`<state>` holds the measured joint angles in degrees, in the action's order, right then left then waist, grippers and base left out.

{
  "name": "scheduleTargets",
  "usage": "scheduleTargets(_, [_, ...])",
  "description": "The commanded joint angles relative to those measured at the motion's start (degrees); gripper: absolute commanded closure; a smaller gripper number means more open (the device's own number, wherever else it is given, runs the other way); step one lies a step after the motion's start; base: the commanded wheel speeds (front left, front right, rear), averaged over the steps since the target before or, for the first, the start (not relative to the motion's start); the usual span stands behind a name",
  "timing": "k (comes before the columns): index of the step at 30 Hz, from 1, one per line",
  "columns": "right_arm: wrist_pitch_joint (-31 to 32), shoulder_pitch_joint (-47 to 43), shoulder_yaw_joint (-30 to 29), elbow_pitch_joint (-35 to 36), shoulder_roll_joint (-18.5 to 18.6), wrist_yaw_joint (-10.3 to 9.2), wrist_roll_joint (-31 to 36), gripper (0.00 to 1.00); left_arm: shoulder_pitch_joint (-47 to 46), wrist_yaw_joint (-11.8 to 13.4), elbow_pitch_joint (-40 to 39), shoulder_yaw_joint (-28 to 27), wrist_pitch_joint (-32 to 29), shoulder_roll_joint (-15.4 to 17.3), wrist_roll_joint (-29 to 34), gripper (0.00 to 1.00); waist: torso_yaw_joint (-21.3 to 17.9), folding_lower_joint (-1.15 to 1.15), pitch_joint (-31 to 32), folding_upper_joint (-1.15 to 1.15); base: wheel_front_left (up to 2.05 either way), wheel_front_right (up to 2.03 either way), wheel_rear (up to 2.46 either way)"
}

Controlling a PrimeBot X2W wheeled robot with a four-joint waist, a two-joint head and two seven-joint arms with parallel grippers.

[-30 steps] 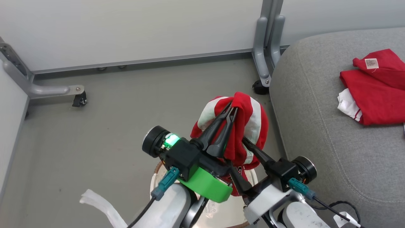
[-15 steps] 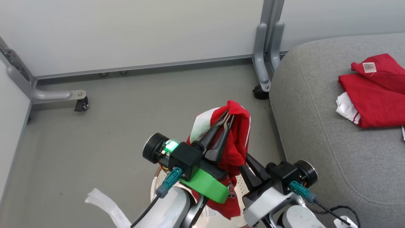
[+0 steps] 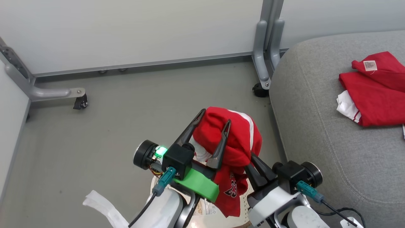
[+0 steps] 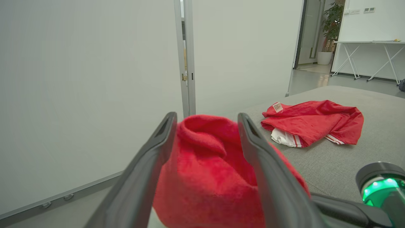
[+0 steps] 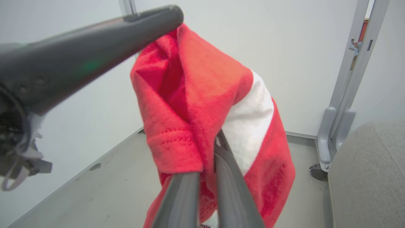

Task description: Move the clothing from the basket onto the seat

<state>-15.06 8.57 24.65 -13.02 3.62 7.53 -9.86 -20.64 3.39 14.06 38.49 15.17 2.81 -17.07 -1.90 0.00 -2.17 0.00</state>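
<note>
- The left gripper (image 3: 215, 116) has its two long dark fingers spread wide apart. A bunched fold of the numbered red garment (image 3: 232, 142) swells up in the gap between them.
- The right gripper (image 5: 205, 155) has its fingers pressed close together, clamped on a hem of the same garment from below. Cloth folds over one of its fingertips.
- The numbered red garment hangs in the air between the two grippers, directly above the basket (image 3: 243, 204). A white stripe crosses its top, and a dark 23 shows on the part hanging down.
- The basket is cream and perforated, and the arms largely cover it.
- The seat (image 3: 316, 142), a large light-grey cushion, rises on the robot's right, near the basket.
- A second red garment (image 3: 376, 95) lies crumpled on the seat, well apart from both grippers. Its white lining and a small label are showing.
- A grey floor (image 3: 110, 133) and pale wall panels lie beyond.
</note>
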Motion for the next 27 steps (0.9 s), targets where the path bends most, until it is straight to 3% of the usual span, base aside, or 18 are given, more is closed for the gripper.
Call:
scheduleTargets(1, [-0.2, 0.0, -0.4, 0.4, 0.1, -0.08, -0.1, 1.0, -0.1, 0.3, -0.1, -0.5, 0.0, 0.2, 0.3, 0.0, 0.0, 0.0, -0.3, 0.0, 0.0, 0.0, 0.0])
scheduleTargets(19, [-0.2, 1.9, -3.0, 1.3, -0.2, -0.08, 0.4, 1.0, -1.9, -0.1, 1.4, -2.0, 0.0, 0.2, 1.3, 0.0, 0.2, 0.0, -3.7, 0.0, 0.0, 0.0, 0.0])
scheduleTargets(27, [-0.2, 2.7, -6.6, 2.9, -0.3, -0.08, 1.0, 1.0, 0.6, -0.3, 1.4, -5.0, 0.0, 0.7, 3.0, 0.0, -2.5, 0.0, -6.2, 0.0, 0.0, 0.0, 0.0])
